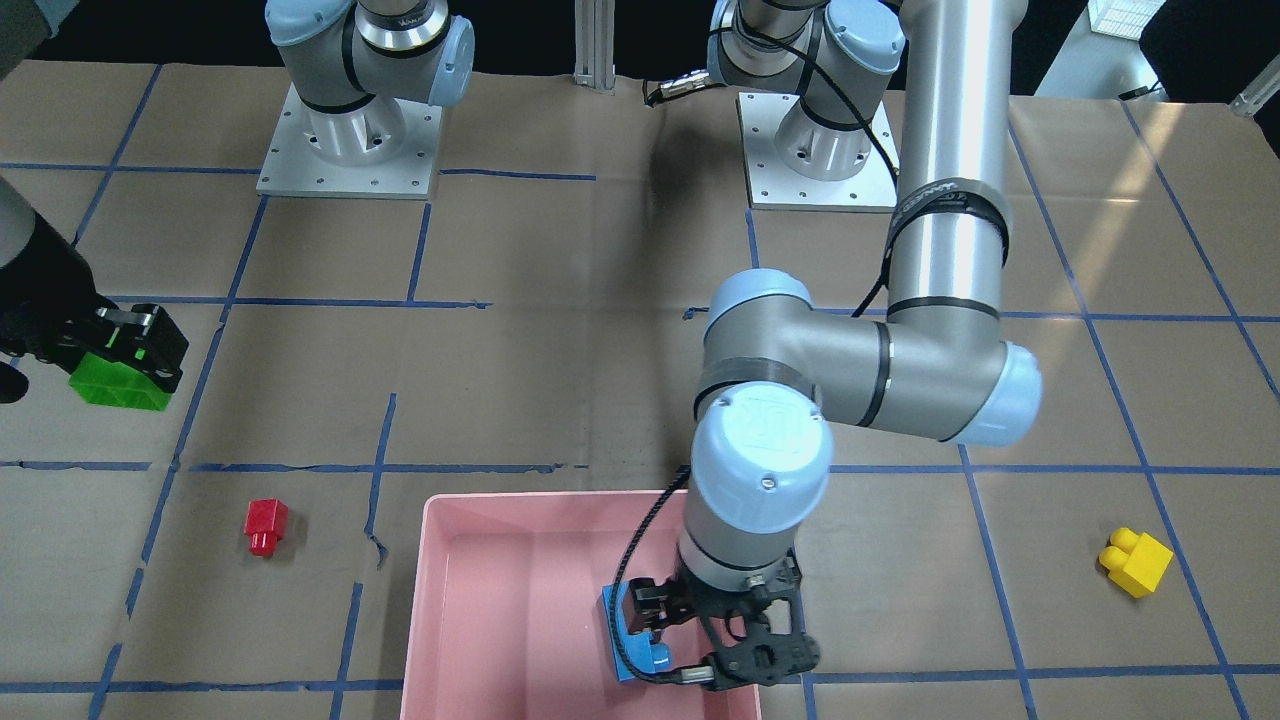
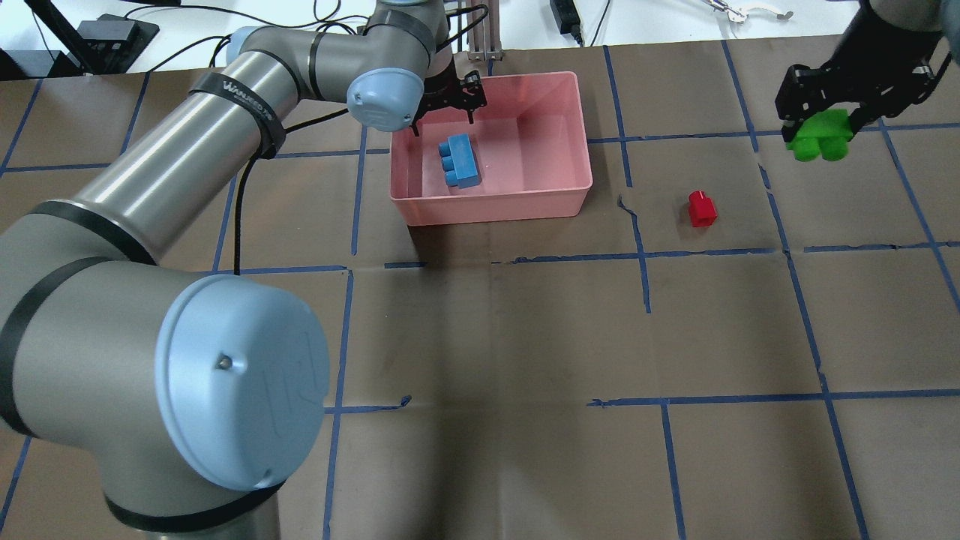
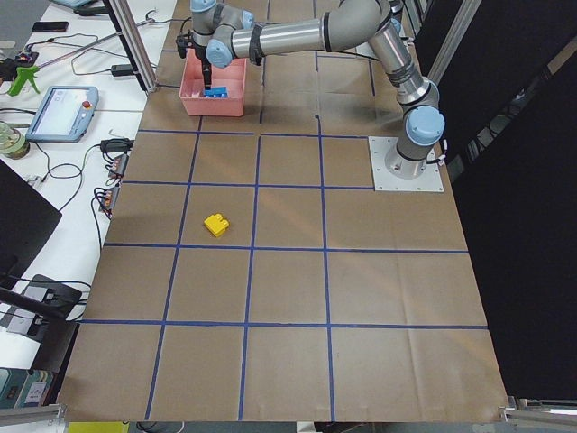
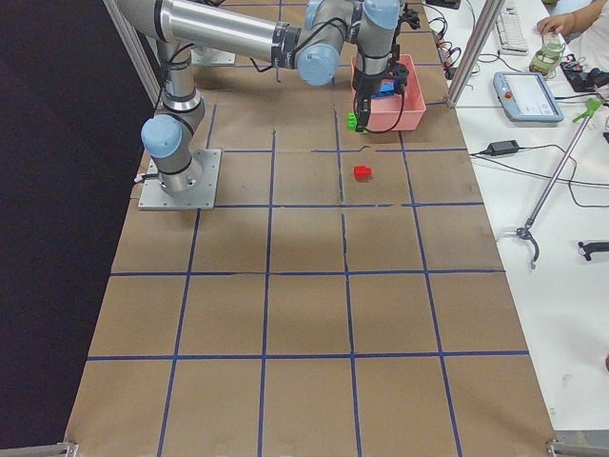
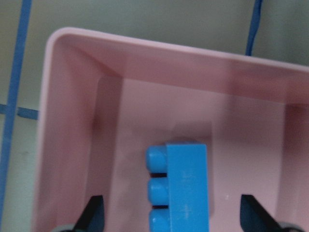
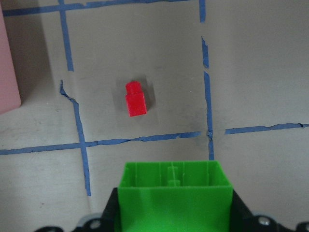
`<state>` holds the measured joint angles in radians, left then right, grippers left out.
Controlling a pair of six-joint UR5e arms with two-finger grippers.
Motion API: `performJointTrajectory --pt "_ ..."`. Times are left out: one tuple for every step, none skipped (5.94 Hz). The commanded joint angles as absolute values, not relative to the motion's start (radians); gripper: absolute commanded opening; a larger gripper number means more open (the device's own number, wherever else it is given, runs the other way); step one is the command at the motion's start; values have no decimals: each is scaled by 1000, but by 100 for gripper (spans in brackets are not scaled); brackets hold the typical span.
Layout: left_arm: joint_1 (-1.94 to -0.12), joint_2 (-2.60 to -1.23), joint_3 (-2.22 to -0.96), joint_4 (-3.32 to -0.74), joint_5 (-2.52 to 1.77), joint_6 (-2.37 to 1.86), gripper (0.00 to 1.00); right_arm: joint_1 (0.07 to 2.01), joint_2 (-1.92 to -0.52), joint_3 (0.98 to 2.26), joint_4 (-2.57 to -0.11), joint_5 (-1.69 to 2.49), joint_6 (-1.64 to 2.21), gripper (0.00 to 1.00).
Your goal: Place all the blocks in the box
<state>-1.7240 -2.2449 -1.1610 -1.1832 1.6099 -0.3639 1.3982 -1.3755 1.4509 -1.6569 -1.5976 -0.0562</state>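
The blue three-stud brick (image 2: 459, 161) lies on the floor of the pink box (image 2: 487, 206), also seen in the left wrist view (image 5: 186, 188). My left gripper (image 2: 442, 120) hangs over it inside the box, open, its fingers (image 5: 94, 215) well clear of the brick. My right gripper (image 2: 821, 124) is shut on the green brick (image 2: 820, 141) and holds it above the table, right of the box. The red brick (image 2: 702, 208) lies on the table between the box and the right gripper, above it in the right wrist view (image 6: 135, 99). The yellow brick (image 1: 1135, 562) lies alone on the left arm's side.
The brown paper table cover (image 2: 525, 337) has a blue tape grid. The two arm bases (image 1: 350, 140) stand at the robot's edge. A teach pendant (image 4: 526, 95) and cables lie on the white bench beyond the box.
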Motion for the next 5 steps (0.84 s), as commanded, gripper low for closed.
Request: performJointTrajectory --pt "-1552 -2133 -1285 -1261 1617 -217 98 1542 -1298 1351 -1649 -1595 140 45" --pt "-1431 -2082 -1343 -1258 1611 -80 98 1618 -1228 1280 -1651 -1595 237 45" --pt "-1313 -2054 -1370 -1259 1608 40 97 1709 -1145 1200 -1652 -1594 350 45" --pt "-1217 -2066 -1380 -1261 1608 239 97 1774 -1062 1133 -1655 -1591 394 45" --pt "-1166 -2075 -1396 -1258 1617 381 95 1785 -998 1115 -1670 -1560 378 45"
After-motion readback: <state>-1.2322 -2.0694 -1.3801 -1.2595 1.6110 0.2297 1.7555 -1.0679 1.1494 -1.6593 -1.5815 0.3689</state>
